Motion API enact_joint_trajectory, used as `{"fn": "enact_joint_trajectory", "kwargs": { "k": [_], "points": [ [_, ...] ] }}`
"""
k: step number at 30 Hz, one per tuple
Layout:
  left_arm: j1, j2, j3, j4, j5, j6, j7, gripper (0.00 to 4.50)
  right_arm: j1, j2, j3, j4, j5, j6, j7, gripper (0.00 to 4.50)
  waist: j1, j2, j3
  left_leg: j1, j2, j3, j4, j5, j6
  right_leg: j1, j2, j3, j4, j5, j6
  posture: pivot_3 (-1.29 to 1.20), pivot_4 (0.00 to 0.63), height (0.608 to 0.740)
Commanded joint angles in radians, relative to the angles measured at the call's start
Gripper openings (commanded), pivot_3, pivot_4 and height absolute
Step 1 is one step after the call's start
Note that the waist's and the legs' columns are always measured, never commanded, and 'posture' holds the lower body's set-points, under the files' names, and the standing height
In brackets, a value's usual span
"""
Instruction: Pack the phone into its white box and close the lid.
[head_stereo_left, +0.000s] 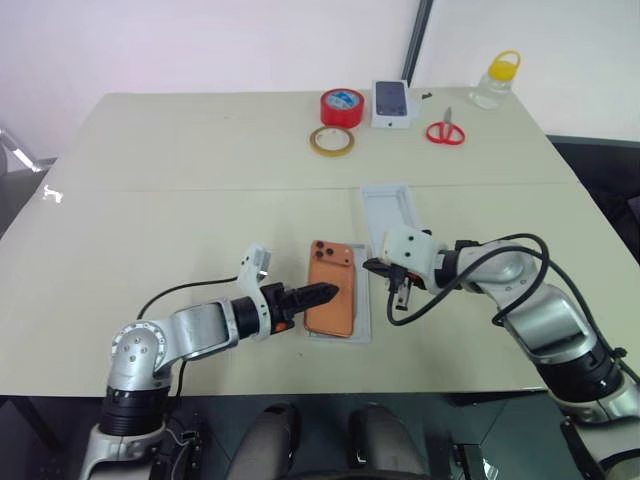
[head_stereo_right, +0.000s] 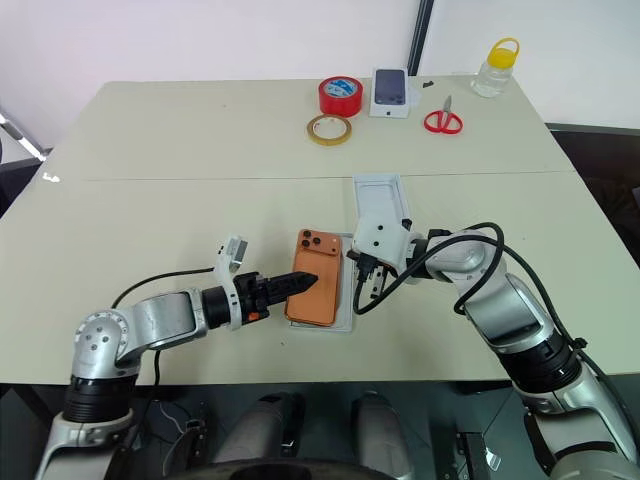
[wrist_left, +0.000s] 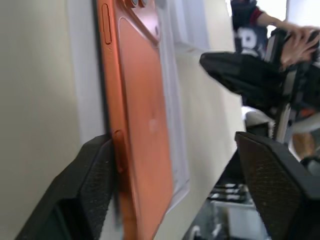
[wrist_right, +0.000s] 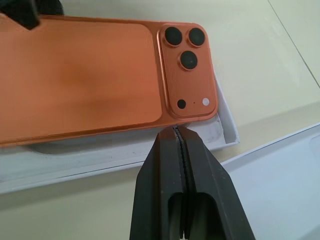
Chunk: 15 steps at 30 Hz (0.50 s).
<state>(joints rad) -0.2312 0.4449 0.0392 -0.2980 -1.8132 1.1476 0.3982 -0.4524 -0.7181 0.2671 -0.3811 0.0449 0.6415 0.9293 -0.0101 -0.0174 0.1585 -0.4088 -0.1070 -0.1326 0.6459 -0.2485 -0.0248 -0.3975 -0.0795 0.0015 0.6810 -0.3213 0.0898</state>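
Seating step: slim orange phone (wrist_right: 80, 75) lies skewed across shallow white cardboard box (wrist_right: 226, 131). Left gripper (wrist_left: 175, 185) spread, empty; right gripper (wrist_right: 181, 136) clenched, empty. Next: nudge flat.

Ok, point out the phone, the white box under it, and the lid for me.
phone (head_stereo_left: 332, 290), left eye view, middle of its orange back.
white box (wrist_right: 227, 131), right wrist view, the corner wall beside the camera cluster.
lid (head_stereo_right: 380, 204), right eye view, its plain white inside, lying open on the table.
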Motion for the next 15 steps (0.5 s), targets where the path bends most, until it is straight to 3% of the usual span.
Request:
{"fn": "enact_joint_trajectory", "kwargs": {
  "k": [1, 6, 15],
  "points": [
    [-0.047, 0.066, -0.026, -0.056, 0.061, 0.012, -0.09, 3.84, -0.023, 0.001, -0.005, -0.008, 0.006, -0.021, 0.0, 0.0, 0.001, 0.0, 0.0, 0.0, 0.0, 0.0, 0.0, 0.0, 0.0, 0.0, 0.0, 0.0, 0.0, 0.0, 0.0, 0.0, 0.15, 0.74],
    [-0.133, 0.129, -0.098, -0.07, 0.202, 0.033, -0.205, 3.84, -0.027, 0.008, 0.003, 0.003, 0.004, -0.027, -0.002, 0.0, 0.001, 0.0, 0.0, 0.0, 0.0, 0.0, 0.0, 0.0, 0.0, 0.0, 0.0, 0.0, -0.001, 0.0, 0.0, 0.0, 0.15, 0.74],
    [-0.17, 0.138, -0.118, -0.071, 0.288, 0.029, -0.311, 3.84, -0.018, 0.008, -0.001, 0.002, -0.001, -0.023, -0.019, 0.0, -0.002, 0.0, 0.0, 0.0, 0.0, 0.0, -0.001, 0.0, 0.0, 0.0, 0.0, 0.0, -0.001, 0.0, 0.0, 0.0, 0.15, 0.74]
  ]
}}
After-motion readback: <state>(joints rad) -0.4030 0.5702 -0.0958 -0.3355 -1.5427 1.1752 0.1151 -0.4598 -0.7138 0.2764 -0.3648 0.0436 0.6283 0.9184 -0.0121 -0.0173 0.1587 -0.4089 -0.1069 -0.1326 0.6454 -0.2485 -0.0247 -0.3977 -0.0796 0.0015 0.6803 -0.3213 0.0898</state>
